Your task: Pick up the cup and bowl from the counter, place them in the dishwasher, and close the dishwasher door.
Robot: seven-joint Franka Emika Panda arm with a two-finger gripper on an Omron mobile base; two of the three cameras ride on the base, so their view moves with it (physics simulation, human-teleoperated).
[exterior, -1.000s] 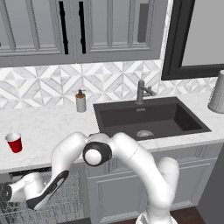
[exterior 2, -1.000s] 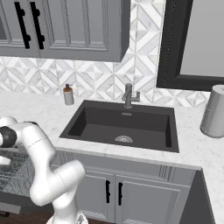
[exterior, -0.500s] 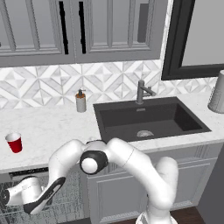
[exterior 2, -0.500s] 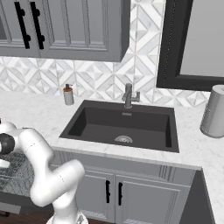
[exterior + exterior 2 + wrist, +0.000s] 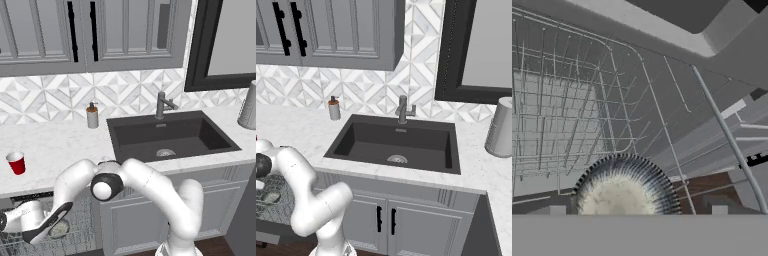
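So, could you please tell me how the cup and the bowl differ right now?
The cup is red and tapered; the bowl is grey, speckled and shallow. The cup stands upright on the counter; the bowl lies in the dishwasher rack beside the open hand. Both are small and free.

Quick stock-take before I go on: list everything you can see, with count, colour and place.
cup: 1, red, left on the counter
bowl: 1, grey speckled, in the dishwasher rack
soap dispenser: 1, beige, behind the sink's left corner
sink: 1, dark, set in the counter
faucet: 1, grey, behind the sink
canister: 1, grey, counter's far right
upper cabinets: grey, black handles
fingers: 2, apart, beside the bowl
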